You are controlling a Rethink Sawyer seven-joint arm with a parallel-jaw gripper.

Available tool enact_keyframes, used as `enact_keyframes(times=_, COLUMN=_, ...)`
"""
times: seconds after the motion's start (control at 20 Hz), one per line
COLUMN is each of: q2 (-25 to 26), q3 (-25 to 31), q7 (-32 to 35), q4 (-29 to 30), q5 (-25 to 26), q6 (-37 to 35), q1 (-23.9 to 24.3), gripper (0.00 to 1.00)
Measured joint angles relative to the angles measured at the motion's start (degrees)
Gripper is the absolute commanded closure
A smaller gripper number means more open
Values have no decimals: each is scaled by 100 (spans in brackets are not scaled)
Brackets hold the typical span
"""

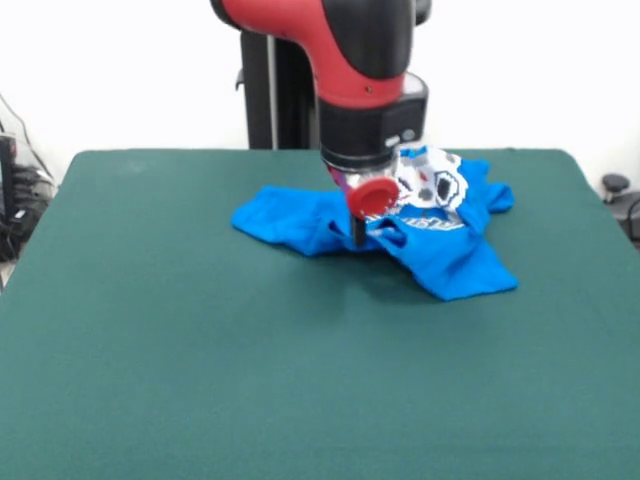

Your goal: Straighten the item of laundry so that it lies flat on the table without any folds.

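We are seeing the gripper raised over the crumpled T-shirt, cloth spreading either side of it on the table; whether it is gripping, we cannot tell.

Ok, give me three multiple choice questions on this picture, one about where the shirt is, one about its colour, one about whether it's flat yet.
1. Where does the T-shirt lie on the table?
A. far half, under the arm
B. near edge
C. hanging off a side

2. What colour is the shirt?
A. red
B. bright blue with a white print
C. yellow

3. What state is it in?
A. spread flat
B. neatly folded
C. crumpled with folds

Answers: 1 A, it sits near the far edge, below the gripper; 2 B, blue cloth, white print; 3 C, bunched and creased.
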State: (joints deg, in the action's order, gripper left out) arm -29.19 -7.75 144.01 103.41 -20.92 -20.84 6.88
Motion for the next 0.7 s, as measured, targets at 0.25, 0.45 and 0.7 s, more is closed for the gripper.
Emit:
enact_keyframes(times=0.25, q2=-233, q3=-195, q7=0, q4=-194, q5=219, q6=-133, q1=91, gripper=100)
enact_keyframes(times=0.45, q2=-364, q3=-244, q7=0, q4=-312, q5=352, q6=-133, q1=307, gripper=100)
enact_keyframes(times=0.7, q2=-470, q3=-258, q7=0, q4=-399, q5=477, q6=-115, q1=550, gripper=100)
